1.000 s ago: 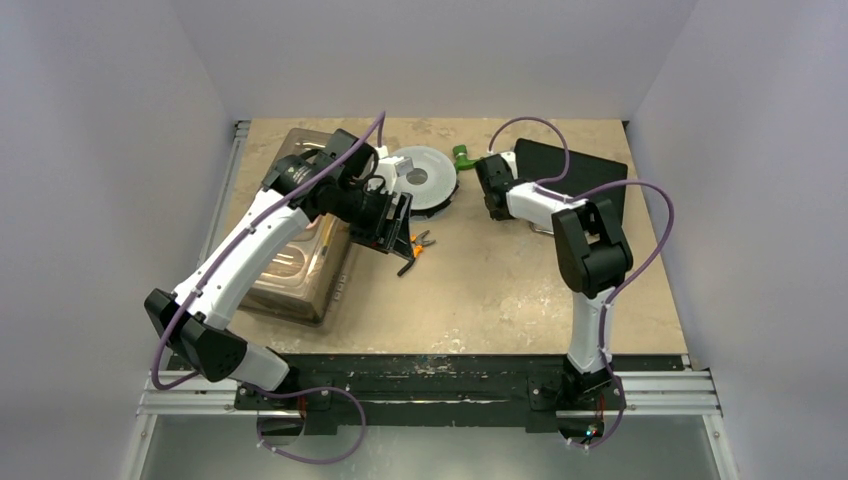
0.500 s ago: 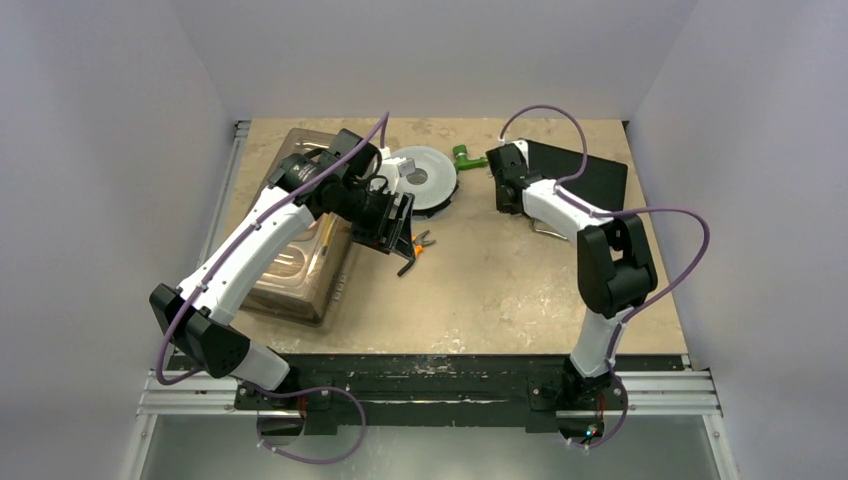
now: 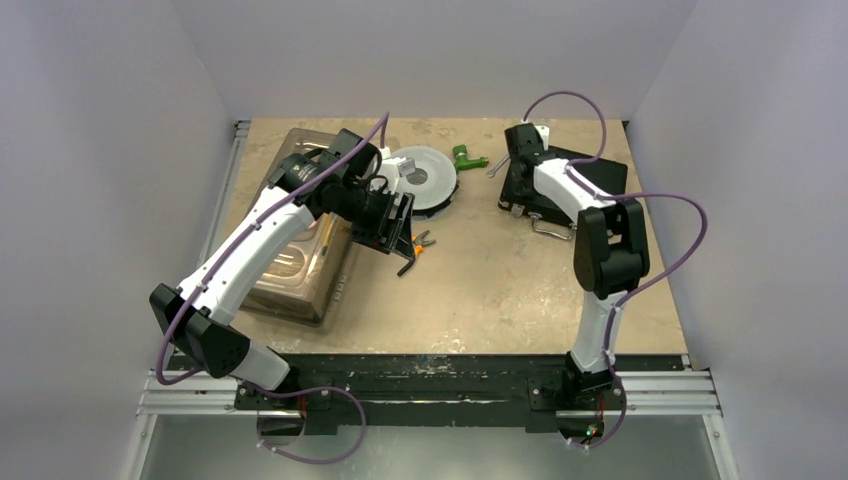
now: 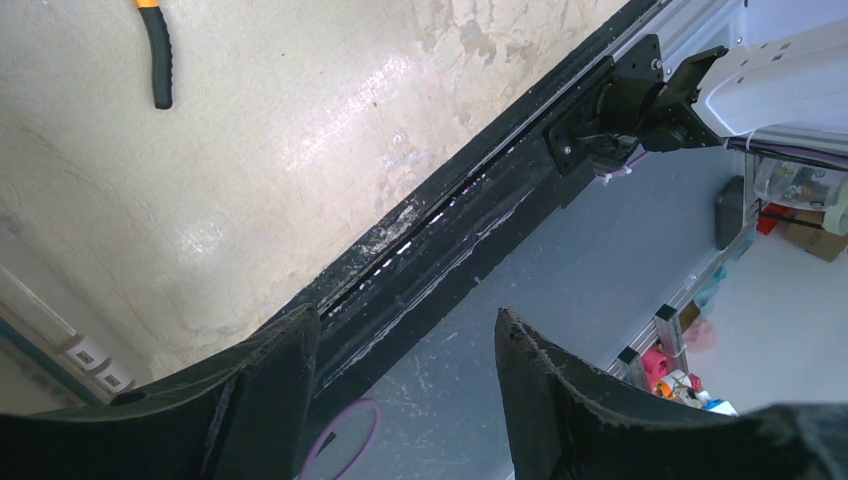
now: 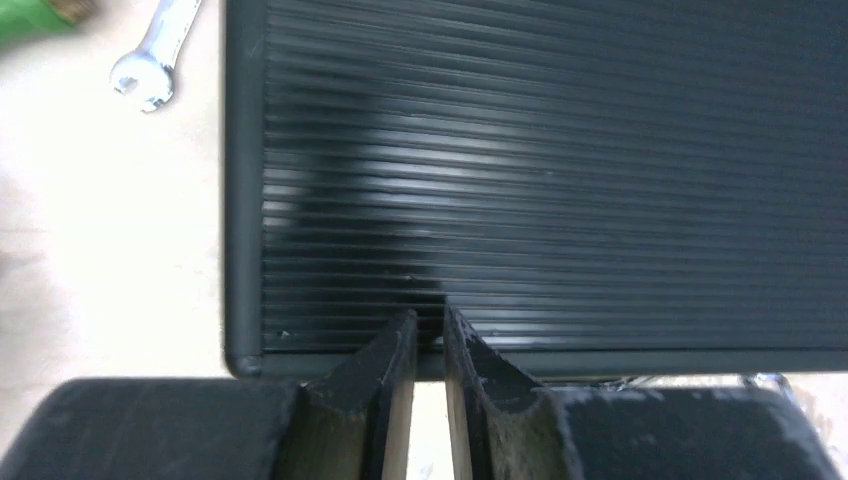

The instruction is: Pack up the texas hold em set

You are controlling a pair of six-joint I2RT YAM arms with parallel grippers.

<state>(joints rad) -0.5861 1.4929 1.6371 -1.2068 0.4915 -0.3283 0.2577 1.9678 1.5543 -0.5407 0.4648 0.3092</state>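
Observation:
The texas hold em set shows only as its black ribbed case point(image 3: 601, 172), lying shut at the back right; the ribbed lid point(image 5: 550, 150) fills the right wrist view. Chips, cards and buttons are out of view. My right gripper point(image 3: 517, 205) hangs over the case's near left corner. Its jaws point(image 5: 428, 312) stand a narrow slit apart with nothing between them. A metal handle point(image 3: 548, 228) sticks out of the case's near side. My left gripper point(image 3: 403, 250) hovers mid-table, open and empty point(image 4: 402, 315), facing the table's near edge.
A large clear plastic bin point(image 3: 300, 262) lies under the left arm. A round grey disc spool point(image 3: 425, 178) sits behind the left gripper. Orange-handled pliers point(image 3: 422, 240) lie beside that gripper. A green part point(image 3: 465, 155) and a small wrench point(image 3: 497, 167) lie left of the case.
The right arm swung right and farther back, from beside the case's left edge to over its near left corner, and its jaws parted slightly. The left arm stayed put.

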